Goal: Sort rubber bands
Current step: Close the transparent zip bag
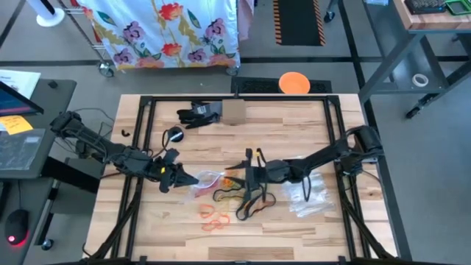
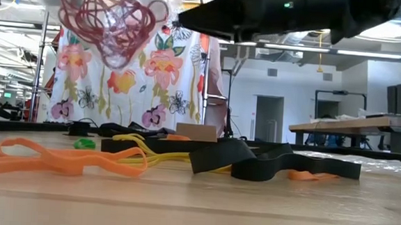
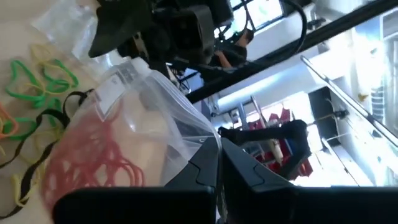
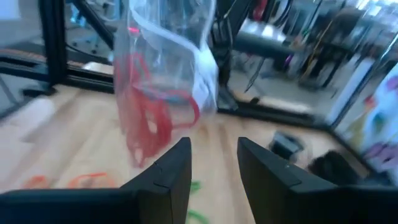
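The left tool sits left of the tabletop's middle, its fingers pressed together on the edge of a clear plastic bag. The bag hangs lifted off the wood, and a tangle of red rubber bands lies inside it; in the low view the same red loops show high up, clear of the surface.

The right tool reaches in from the right to the middle of the tabletop. Its fingers stand apart with nothing between them, and the bag hangs just ahead of them.

Loose bands lie on the wood between and near the two tools. Orange rubber bands rest toward the near edge, left of centre. Yellow rubber bands and green rubber bands lie farther in, close under the right tool. Wide black bands curl just right of the yellow ones, near the middle. A second clear bag lies flat on the right side of the tabletop, beneath the right arm.

At the far edge sit a small cardboard box and a black glove-like bundle beside it. An orange disc lies on the floor beyond the far edge.
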Tool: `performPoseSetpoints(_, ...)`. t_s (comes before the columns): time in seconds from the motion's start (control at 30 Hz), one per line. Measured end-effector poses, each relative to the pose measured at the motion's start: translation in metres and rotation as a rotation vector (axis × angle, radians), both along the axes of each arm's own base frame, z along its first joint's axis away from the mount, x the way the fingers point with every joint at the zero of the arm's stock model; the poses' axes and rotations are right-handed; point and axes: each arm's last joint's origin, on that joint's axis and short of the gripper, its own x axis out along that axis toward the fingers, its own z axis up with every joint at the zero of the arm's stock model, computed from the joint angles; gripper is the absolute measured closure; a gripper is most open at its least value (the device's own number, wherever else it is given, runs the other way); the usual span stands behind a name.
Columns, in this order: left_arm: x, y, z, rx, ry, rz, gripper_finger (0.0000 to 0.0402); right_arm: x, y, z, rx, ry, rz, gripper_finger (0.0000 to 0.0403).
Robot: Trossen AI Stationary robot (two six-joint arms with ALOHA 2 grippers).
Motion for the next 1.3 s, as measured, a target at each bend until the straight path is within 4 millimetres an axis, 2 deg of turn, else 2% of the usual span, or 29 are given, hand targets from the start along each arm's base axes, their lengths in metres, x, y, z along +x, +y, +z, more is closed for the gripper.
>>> performPoseSetpoints(0.1, 0.000, 0.000, 0.000, -0.003, -0.003, 0.016, 0.0401, 0.006, 0.001, 0.002, -0.056, -0.013, 0.001, 0.0276)
performPoseSetpoints(0.4, 0.000, 0.001, -0.002, 0.025, 0.011, 0.021, 0.0401, 0.015, 0.004, 0.016, -0.052, -0.050, 0.002, 0.0281)
performPoseSetpoints(0.5, 0.000, 0.001, -0.001, 0.040, 0.004, 0.020, 0.0401, 0.018, 0.004, 0.015, -0.060, -0.015, 0.009, 0.0306)
performPoseSetpoints(0.73, 0.000, 0.001, -0.001, 0.055, -0.002, 0.027, 0.0401, 0.018, 0.002, 0.014, -0.066, 0.011, 0.005, 0.0394)
performPoseSetpoints(0.93, 0.000, 0.003, -0.007, 0.214, 0.032, 0.067, 0.0400, 0.018, 0.002, 0.013, -0.067, 0.018, 0.006, 0.0401)
performPoseSetpoints(1.07, -0.001, 0.004, -0.011, 0.282, 0.065, 0.092, 0.0370, 0.017, 0.003, 0.015, -0.066, 0.030, 0.008, 0.0402)
performPoseSetpoints(1.3, -0.003, 0.008, -0.009, 0.261, 0.070, 0.131, 0.0275, 0.002, -0.001, 0.028, 0.012, 0.157, -0.027, 0.0402)
